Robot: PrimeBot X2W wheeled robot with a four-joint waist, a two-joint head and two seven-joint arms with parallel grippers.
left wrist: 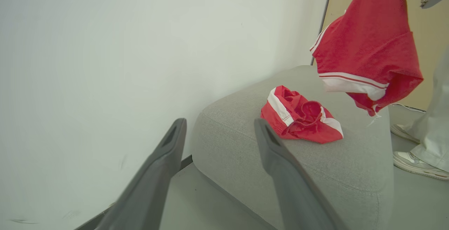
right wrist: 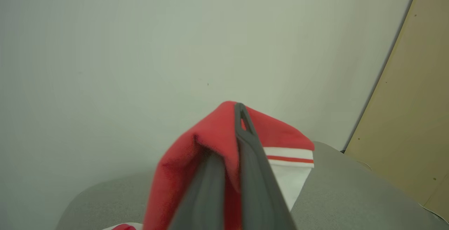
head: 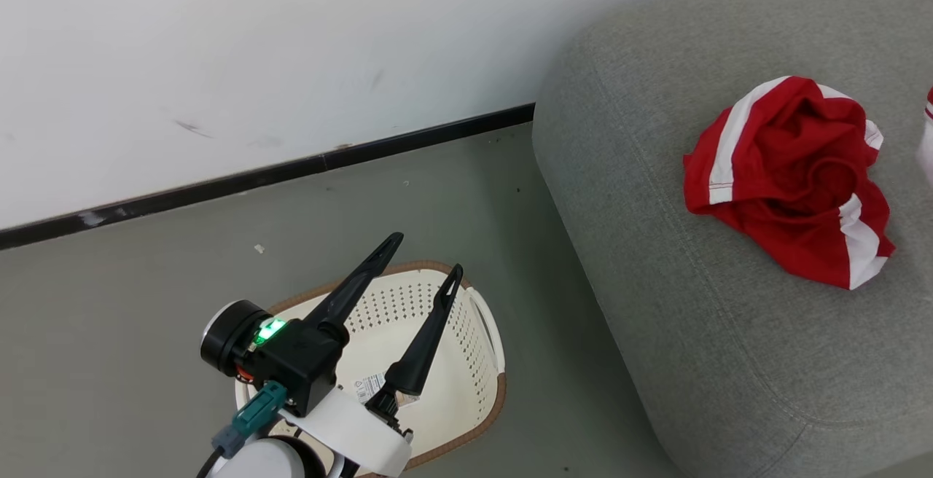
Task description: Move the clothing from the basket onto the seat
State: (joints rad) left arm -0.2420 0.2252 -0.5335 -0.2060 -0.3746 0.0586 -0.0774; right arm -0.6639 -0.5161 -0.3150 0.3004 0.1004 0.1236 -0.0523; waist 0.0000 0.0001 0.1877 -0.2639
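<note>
The right gripper [right wrist: 233, 117], clamped on a red garment [left wrist: 368, 47], dangles it above the seat [left wrist: 315, 167], right of the crumpled piece [left wrist: 301, 121] lying there; the left gripper [head: 428, 253] gapes over the basket [head: 474, 361]

The basket [head: 474, 361] stands on the floor [head: 146, 332], left of the seat [head: 729, 361] — first garment [head: 791, 179] on it, second garment [left wrist: 368, 44] hanging above.

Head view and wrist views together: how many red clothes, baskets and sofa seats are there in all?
Red garments: 2 (crumpled garment on the seat, hanging garment in the shut right pincer)
Basket: 1
Seat: 1
Total: 4
</note>
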